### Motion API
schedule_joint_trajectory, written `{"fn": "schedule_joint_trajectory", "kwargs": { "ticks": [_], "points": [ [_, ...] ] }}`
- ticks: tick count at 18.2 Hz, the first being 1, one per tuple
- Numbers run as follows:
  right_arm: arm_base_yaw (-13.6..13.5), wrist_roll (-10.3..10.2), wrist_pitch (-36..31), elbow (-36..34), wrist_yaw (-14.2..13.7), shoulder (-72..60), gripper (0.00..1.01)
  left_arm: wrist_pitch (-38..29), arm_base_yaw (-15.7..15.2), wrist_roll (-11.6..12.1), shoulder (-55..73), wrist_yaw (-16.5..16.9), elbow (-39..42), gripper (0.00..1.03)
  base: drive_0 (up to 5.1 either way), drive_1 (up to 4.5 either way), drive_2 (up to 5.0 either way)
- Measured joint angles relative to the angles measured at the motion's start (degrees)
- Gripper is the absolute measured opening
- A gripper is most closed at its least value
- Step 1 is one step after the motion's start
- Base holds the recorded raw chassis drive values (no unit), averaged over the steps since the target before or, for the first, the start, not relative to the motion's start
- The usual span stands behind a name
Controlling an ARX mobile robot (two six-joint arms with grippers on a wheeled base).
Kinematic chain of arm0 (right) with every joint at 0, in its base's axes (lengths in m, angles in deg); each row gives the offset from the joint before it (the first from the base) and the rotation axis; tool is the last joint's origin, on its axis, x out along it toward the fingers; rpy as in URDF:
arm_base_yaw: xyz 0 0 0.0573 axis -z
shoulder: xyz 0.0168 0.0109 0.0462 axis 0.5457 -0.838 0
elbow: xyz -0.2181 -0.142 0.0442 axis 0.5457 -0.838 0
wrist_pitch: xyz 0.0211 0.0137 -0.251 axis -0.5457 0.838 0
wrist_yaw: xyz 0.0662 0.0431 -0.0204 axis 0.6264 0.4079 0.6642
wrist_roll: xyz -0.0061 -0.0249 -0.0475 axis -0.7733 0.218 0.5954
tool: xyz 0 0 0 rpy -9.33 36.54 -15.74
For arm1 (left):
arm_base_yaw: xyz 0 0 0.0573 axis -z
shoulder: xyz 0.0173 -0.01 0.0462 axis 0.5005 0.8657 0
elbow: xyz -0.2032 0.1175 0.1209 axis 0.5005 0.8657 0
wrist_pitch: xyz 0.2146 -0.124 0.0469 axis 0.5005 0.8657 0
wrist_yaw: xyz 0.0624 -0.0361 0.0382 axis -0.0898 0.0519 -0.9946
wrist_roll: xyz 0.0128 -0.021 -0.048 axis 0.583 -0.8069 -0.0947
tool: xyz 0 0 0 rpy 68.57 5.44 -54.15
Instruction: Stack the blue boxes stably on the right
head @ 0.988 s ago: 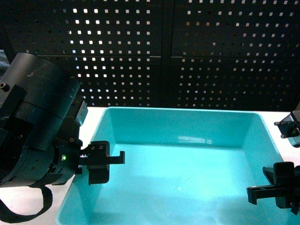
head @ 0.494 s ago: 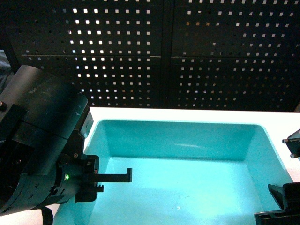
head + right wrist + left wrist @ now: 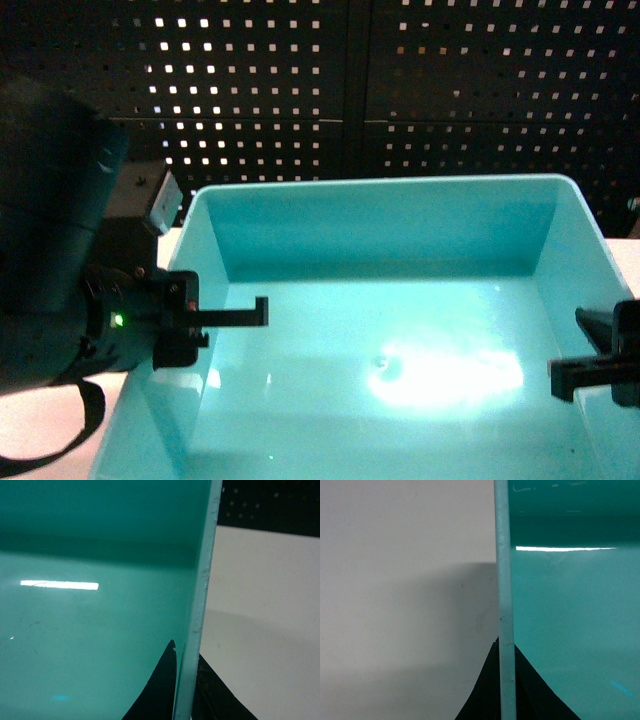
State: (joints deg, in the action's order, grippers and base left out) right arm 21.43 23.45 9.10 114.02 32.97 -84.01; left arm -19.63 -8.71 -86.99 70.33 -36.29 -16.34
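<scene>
Tub (image 3: 400, 330), glossy turquoise, open-topped, with tapered walls and a bright glare on its flat floor, fills the near centre; left gripper (image 3: 205, 318) pinches its left wall, right gripper (image 3: 600, 370) its right wall.

Left gripper (image 3: 195, 322) clamped astride the blue box's (image 3: 380, 215) left wall — right gripper (image 3: 600, 365) likewise on its right wall.

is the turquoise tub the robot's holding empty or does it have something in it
Empty, as far as shown. The turquoise tub shows only bare glossy floor with light glare; both wrist views show bare floor too. Its near edge is out of frame.
</scene>
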Motion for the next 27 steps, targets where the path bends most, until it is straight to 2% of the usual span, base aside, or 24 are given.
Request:
{"fn": "schedule_joint_trajectory", "kwargs": {
  "ticks": [4,8,12,13,14,15,19,27],
  "points": [
    [0.0,1.0,3.7,5.5,0.1,5.6,0.07,-0.6,-1.8,2.9,-3.8,1.4,-3.5,0.02,0.0,0.00,0.0],
    [1.5,1.6,4.5,10.7,0.0,11.1,0.07,-0.9,-2.8,6.1,-8.5,2.9,-9.1,0.02,0.0,0.00,0.0],
    [2.8,1.2,6.6,13.6,1.8,13.7,0.07,-1.5,-2.9,8.5,-11.9,3.5,-10.3,0.02,0.0,0.00,0.0],
    [3.5,0.9,6.1,13.6,2.8,13.7,0.07,-4.0,-2.6,10.0,-13.4,3.4,-8.9,0.02,0.0,0.00,0.0],
    [3.5,0.1,5.7,13.6,3.1,14.2,0.07,-11.7,-2.0,14.9,-16.4,2.8,-4.1,0.02,0.0,0.00,0.0],
    [3.5,-0.3,5.7,13.6,3.5,14.3,0.07,-11.8,-2.0,16.1,-16.7,2.6,-4.1,0.02,0.0,0.00,0.0],
    [3.5,-0.5,5.8,13.6,3.5,14.3,0.07,-11.9,-2.0,16.5,-16.7,2.5,-4.1,0.02,0.0,0.00,0.0],
    [3.5,-0.5,5.8,13.6,3.5,14.3,0.07,-11.9,-2.0,16.5,-16.7,2.5,-4.1,0.02,-1.8,-1.85,-1.8]
  ]
}}
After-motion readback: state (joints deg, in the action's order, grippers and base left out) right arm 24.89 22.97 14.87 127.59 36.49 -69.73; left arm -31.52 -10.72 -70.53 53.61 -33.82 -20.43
